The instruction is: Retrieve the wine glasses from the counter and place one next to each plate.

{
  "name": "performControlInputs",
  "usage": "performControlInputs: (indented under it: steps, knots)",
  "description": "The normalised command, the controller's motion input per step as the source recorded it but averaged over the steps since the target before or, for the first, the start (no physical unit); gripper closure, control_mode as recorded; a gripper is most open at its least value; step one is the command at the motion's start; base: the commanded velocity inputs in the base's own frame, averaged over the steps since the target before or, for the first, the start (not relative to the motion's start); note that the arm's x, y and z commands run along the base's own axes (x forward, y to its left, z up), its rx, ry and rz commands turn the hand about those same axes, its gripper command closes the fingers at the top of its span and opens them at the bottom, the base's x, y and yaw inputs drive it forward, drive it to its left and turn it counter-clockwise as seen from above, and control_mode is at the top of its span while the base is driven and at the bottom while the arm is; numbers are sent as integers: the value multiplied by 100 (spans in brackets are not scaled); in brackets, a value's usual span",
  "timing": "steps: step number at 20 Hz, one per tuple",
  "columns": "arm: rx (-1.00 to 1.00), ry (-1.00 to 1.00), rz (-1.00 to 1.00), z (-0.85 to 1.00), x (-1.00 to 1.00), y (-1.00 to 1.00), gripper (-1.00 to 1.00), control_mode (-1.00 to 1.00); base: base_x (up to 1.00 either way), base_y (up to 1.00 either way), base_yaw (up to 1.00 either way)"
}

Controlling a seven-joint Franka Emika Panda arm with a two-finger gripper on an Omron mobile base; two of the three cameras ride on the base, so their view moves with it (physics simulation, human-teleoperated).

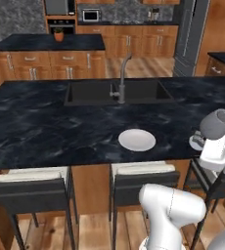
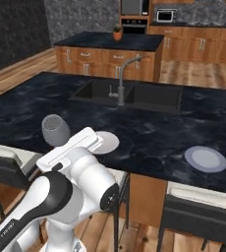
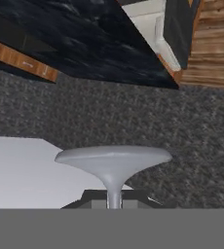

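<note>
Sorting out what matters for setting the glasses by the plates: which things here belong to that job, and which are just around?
Job:
wine glass, held by the gripper
white plate
bluish plate
counter

Just around:
sink and faucet
stools
potted plant

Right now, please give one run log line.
gripper: shut on wine glass stem | glass: tilted, lifted | white plate: on counter, no glass beside

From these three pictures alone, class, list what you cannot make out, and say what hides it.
- Gripper fingers: in the right base view the white hand covers them; the held wine glass shows just its bowl.
- Glass stem: in the hand view the grey band cuts it off below the foot.
- Bluish plate: in the left base view the glass and hand cover most of it.
- White plate: partly behind the hand in the right base view.
</note>
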Motion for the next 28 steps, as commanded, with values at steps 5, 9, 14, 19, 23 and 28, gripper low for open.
performControlInputs:
  steps: [5, 9, 14, 19, 23, 28]
  knots:
    - [0, 0, 0, 0, 0, 0, 100, 100, 84, -5, -4]
    - [0, 0, 0, 0, 0, 0, 100, 100, 54, -1, -29]
    - [0, 0, 0, 0, 0, 0, 100, 100, 46, 0, -30]
    - [0, 0, 0, 0, 0, 0, 100, 100, 49, -1, -8]
    - [0, 1, -3, -8, 19, 0, 100, -100, 43, -6, -10]
    - [-3, 3, -5, -37, 89, -2, 100, -100, 0, 0, 0]
